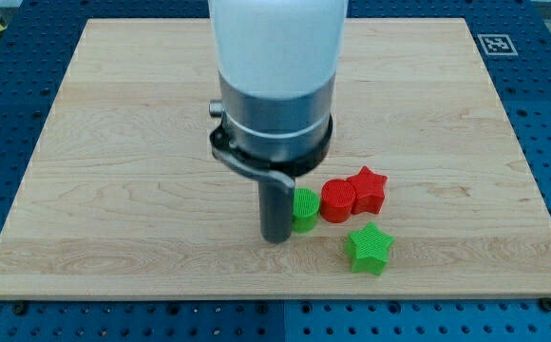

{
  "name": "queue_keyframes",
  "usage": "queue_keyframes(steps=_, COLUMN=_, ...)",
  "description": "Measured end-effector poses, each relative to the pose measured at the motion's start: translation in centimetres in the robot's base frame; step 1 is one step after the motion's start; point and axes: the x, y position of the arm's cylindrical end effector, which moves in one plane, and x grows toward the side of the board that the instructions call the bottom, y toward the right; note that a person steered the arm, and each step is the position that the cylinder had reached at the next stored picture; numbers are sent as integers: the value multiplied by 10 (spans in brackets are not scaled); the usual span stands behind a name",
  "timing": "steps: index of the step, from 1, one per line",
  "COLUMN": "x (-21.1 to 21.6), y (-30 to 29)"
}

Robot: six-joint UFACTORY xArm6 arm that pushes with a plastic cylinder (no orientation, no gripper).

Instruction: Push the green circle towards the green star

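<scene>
The green circle [305, 209] sits on the wooden board, right of centre toward the view's bottom. My tip [275, 237] is down on the board, touching or nearly touching the circle's left side and hiding part of it. The green star [370, 249] lies to the lower right of the circle, a short gap away. A red circle [337, 201] touches the green circle's right side, and a red star [368, 189] sits against the red circle's right.
The wooden board [114, 171] lies on a blue perforated table. The arm's white and grey body [275, 85] hangs over the board's centre. A marker tag [497, 44] is at the board's top right corner.
</scene>
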Motion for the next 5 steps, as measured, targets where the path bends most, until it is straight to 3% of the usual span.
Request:
queue_keyframes(steps=3, x=-40, y=-34)
queue_keyframes(steps=5, x=-45, y=-10)
